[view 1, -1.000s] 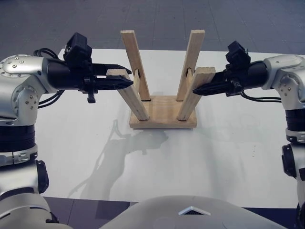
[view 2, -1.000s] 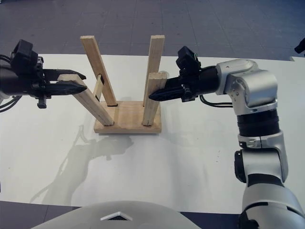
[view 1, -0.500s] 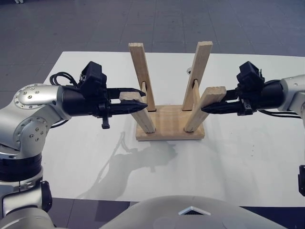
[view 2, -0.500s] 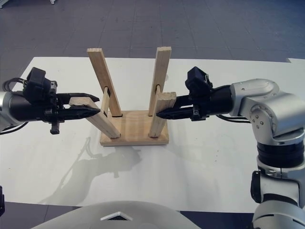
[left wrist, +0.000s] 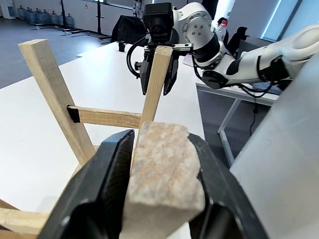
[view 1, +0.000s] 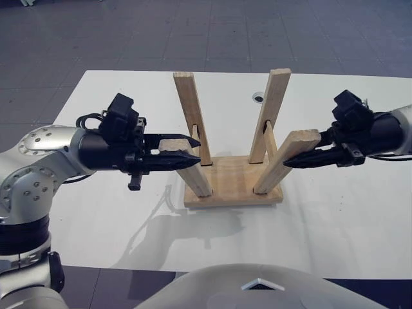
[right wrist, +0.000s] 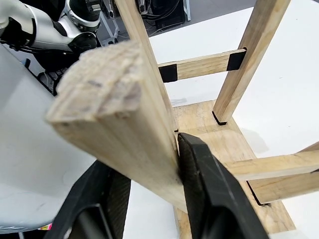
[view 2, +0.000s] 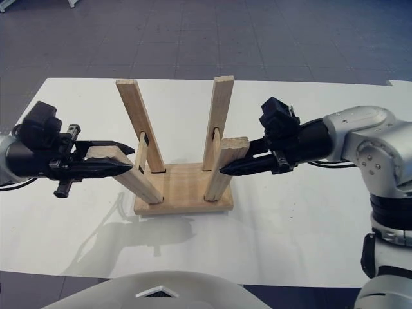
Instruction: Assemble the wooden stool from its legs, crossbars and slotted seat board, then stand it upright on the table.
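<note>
**Left to right.** Left claw, at 9 o'clock of the seat board, pinches the top of the near-left leg, which slants toward 11 o'clock. The board lies flat mid-desk, legs upward. Right claw, at 3 o'clock, pinches the near-right leg, which slants toward 1 o'clock. How firmly the legs sit in their slots is hard to make out.

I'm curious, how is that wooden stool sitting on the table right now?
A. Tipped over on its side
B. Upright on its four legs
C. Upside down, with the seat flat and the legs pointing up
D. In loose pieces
C: the seat board lies flat on the table, and the legs stick up from it, joined by crossbars.
</note>
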You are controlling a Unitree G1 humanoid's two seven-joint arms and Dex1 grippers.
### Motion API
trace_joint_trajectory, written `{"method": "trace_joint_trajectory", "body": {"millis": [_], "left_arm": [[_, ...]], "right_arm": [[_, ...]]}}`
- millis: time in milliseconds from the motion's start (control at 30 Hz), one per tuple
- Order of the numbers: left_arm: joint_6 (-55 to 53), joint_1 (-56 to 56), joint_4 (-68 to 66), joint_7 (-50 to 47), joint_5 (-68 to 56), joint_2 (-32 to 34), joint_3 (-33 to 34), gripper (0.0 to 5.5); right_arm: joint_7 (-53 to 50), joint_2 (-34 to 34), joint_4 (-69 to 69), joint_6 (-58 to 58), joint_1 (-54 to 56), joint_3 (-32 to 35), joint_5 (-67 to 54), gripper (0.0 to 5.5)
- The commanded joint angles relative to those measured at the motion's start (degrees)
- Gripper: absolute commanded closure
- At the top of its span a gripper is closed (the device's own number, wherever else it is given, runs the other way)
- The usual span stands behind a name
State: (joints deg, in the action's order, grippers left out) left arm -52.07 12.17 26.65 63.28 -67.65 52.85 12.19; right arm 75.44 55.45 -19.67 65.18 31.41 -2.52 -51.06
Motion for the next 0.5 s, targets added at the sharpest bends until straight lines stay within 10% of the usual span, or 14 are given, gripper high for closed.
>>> {"method": "trace_joint_trajectory", "body": {"millis": [33, 367, 500], "left_arm": [[-16.1, 0.1, -6.9, 4.9, -10.2, 3.5, -6.9, 4.12], [-17.7, 24.2, -41.0, 13.6, 4.5, -2.3, -18.2, 4.12], [-16.4, 34.3, -55.7, 16.7, 12.4, -6.2, -19.4, 3.4]], "right_arm": [[6.2, 0.6, 8.2, 26.9, 3.8, -10.3, -16.5, 4.13], [6.6, -7.7, 42.3, 27.3, 25.8, -28.9, -17.0, 4.13], [7.1, -14.9, 60.2, 26.4, 31.9, -29.9, -7.5, 3.2]]}}
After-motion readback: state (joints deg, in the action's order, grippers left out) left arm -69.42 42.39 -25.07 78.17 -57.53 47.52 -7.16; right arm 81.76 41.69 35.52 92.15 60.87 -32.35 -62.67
